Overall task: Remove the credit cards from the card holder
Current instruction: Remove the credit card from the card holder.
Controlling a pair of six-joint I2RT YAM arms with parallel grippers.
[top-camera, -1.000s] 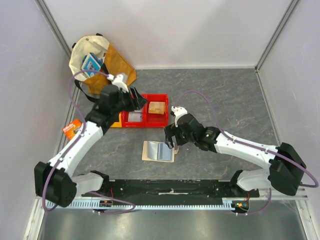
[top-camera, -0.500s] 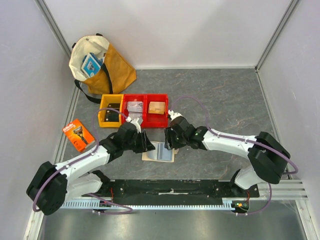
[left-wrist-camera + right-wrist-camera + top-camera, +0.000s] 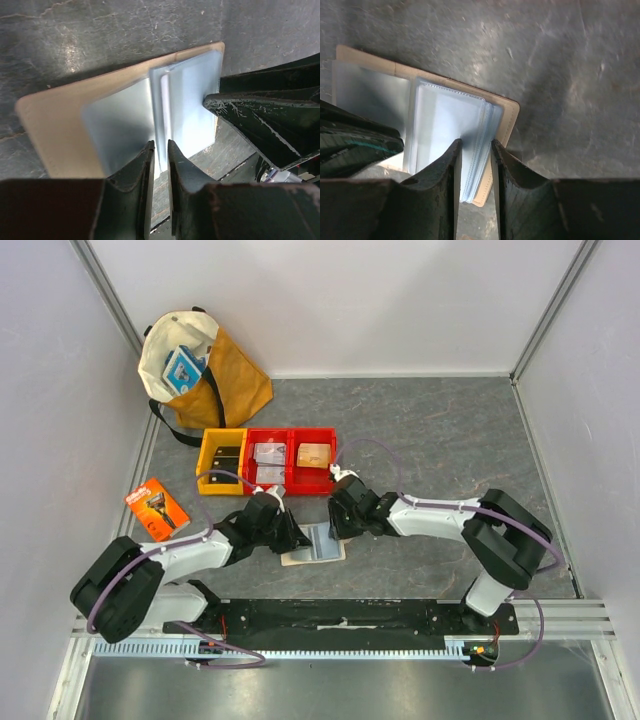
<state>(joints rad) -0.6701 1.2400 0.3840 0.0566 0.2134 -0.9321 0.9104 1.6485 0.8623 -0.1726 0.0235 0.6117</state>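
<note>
Beige-tan card holder, pale blue sleeves, grey marbled table.

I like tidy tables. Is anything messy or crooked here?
Nothing is spilled or broken. Only the orange razor package looks off: it lies crooked by itself at the left, apart from the neat row of bins.

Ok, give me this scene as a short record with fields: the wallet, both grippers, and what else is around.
holder: beige-tan folding card holder, lying open on the grey table, pale blue clear plastic sleeves facing up
cards: none made out in the sleeves
left gripper: at the holder's edge, jaws narrow over a sleeve fold; grip unclear
right gripper: straddling the sleeve stack; grip unclear
bins: yellow bin and red bins beyond the holder
other: orange package, tan bag
</note>
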